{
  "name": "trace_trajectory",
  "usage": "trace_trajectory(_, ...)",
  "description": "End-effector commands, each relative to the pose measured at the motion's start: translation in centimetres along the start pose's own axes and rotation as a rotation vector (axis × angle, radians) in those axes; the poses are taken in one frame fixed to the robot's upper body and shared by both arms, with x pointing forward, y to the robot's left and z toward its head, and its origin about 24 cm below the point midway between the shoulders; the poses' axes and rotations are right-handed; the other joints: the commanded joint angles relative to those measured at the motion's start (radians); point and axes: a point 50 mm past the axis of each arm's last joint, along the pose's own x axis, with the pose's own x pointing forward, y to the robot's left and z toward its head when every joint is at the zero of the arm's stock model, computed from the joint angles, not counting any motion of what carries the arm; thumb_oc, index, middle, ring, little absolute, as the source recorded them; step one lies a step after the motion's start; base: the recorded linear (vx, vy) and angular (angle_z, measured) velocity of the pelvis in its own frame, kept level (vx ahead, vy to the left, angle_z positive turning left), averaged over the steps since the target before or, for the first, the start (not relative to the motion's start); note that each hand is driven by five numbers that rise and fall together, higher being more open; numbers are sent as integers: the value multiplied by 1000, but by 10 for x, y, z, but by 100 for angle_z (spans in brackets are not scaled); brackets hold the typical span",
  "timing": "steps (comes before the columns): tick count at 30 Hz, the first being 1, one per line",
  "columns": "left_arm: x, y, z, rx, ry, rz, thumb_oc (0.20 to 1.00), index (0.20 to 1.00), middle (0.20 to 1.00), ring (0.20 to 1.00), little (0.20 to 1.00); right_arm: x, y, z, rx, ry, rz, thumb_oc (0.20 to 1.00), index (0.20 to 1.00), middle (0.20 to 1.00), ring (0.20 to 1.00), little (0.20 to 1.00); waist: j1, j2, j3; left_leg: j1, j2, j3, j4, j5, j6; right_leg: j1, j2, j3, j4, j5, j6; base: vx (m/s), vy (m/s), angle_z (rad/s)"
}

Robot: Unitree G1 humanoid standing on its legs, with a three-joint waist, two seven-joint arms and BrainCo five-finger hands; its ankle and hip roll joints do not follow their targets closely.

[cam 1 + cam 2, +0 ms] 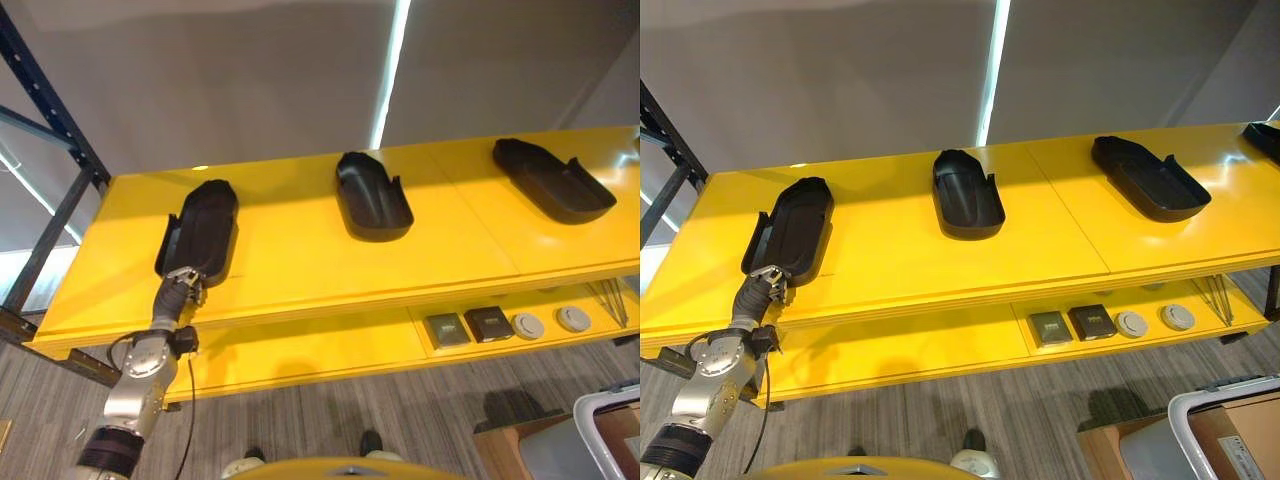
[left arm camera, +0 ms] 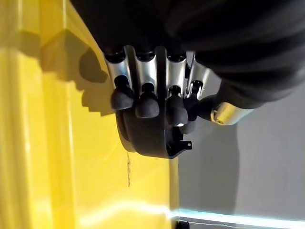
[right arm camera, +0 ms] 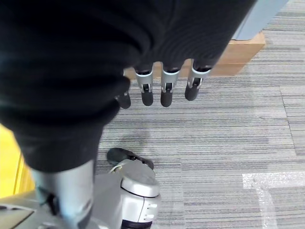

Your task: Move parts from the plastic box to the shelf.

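Three black moulded plastic parts lie on the yellow top shelf point(image 1: 290, 255): one at the left point(image 1: 203, 225), one in the middle point(image 1: 370, 195), one at the right point(image 1: 550, 180). A further one peeks in at the far right edge point(image 1: 1265, 140). My left hand point(image 1: 183, 278) reaches up to the near end of the left part. In the left wrist view its fingers point(image 2: 147, 102) and thumb curl round that part's end point(image 2: 152, 140), which rests on the shelf. My right hand point(image 3: 164, 78) hangs low over the carpet, fingers relaxed and holding nothing.
The lower yellow shelf carries two small square blocks point(image 1: 447, 329) point(image 1: 489, 323) and two round white discs point(image 1: 528, 325) point(image 1: 574, 319). A grey plastic box point(image 1: 605, 410) stands on a brown box at the lower right. A dark rack post point(image 1: 50, 110) rises at the left.
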Motion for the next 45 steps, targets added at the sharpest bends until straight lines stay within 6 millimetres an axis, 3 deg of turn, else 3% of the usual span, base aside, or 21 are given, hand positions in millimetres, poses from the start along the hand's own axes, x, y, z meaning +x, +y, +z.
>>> trace_trajectory(1, 21, -6, 22, 26, -93, 25, 200, 200, 200, 200, 200, 1, -9, 3, -88, 0, -2, 1000, 1000, 1000, 1000, 1000, -12, -11, 38, -30, 11, 10, 62, -78, 36, 32, -27, 20, 49, -113, 37, 0, 0, 0)
trace_trajectory(11, 35, -9, 5, 8, -23, 98, 200, 200, 200, 200, 200, 2, -8, 3, -135, -5, 4, 1000, 1000, 1000, 1000, 1000, -42, -17, 32, -24, 18, 29, 60, -77, 35, 25, -21, 41, 53, -118, 39, 2, 0, -1)
trace_trajectory(23, 37, -22, 14, -2, -71, 7, 200, 200, 200, 200, 200, 2, -8, 7, -133, -12, 9, 1000, 1000, 1000, 1000, 1000, -36, -22, 41, -31, 19, 22, 69, -81, 37, 23, -19, 42, 56, -120, 35, 1, -3, -4)
trace_trajectory(24, 34, -27, 22, -14, -115, -49, 479, 479, 479, 479, 479, 2, -7, 9, -125, -13, 9, 1000, 1000, 1000, 1000, 1000, -29, -21, 44, -32, 18, 18, 68, -81, 37, 26, -20, 38, 54, -119, 34, 0, 0, 0)
trace_trajectory(25, 32, -29, 26, -20, -135, -73, 1000, 1000, 1000, 1000, 1000, 2, -7, 10, -121, -13, 8, 1000, 1000, 1000, 1000, 1000, -26, -20, 45, -32, 18, 16, 68, -81, 37, 27, -21, 35, 54, -118, 33, 0, 0, 0)
trace_trajectory(27, 29, -31, 33, -27, -165, -108, 1000, 1000, 1000, 1000, 1000, 2, -7, 10, -113, -13, 7, 1000, 1000, 1000, 1000, 1000, -21, -19, 47, -32, 17, 13, 67, -81, 38, 28, -22, 32, 54, -118, 33, -18, 1, 1)
trace_trajectory(29, 19, -39, 56, -51, -253, -226, 1000, 1000, 1000, 1000, 1000, 2, -6, 11, -87, -13, 3, 1000, 1000, 1000, 1000, 1000, -5, -16, 52, -33, 13, 2, 64, -82, 39, 33, -25, 21, 50, -116, 31, -41, 1, 4)
trace_trajectory(31, 17, -41, 60, -60, -272, -260, 1000, 1000, 1000, 1000, 1000, 2, -6, 11, -80, -13, 2, 1000, 1000, 1000, 1000, 1000, -2, -15, 53, -33, 12, 0, 63, -82, 40, 34, -26, 18, 49, -116, 31, -32, -4, 8)
trace_trajectory(32, 3, -51, 77, -12, -334, -424, 1000, 1000, 1000, 1000, 1000, 3, -6, 11, -56, -12, -1, 1000, 1000, 1000, 1000, 1000, 14, -12, 53, -33, 10, -8, 59, -84, 41, 41, -28, 7, 41, -113, 31, -53, -9, 16)
trace_trajectory(36, -23, -73, 84, 91, -361, -751, 1000, 1000, 1000, 1000, 1000, 3, -10, 14, -29, -10, -14, 1000, 1000, 1000, 1000, 1000, 35, -4, 44, -34, 8, -16, 55, -81, 38, 49, -30, -13, 28, -108, 34, -58, -4, 13)
trace_trajectory(40, -34, -81, 77, 193, -321, -883, 1000, 1000, 1000, 1000, 1000, 3, -13, 17, -25, -8, -23, 1000, 1000, 1000, 1000, 1000, 43, 3, 26, -31, 8, -17, 48, -75, 34, 56, -28, -22, 16, -103, 37, -41, 5, 8)
trace_trajectory(45, -32, -67, 49, 267, -259, -725, 1000, 1000, 1000, 1000, 1000, 4, -13, 19, -18, -1, -21, 1000, 1000, 1000, 1000, 1000, 51, 2, 7, -24, 8, -13, 43, -73, 33, 64, -24, -25, 5, -99, 36, -23, 0, 5)
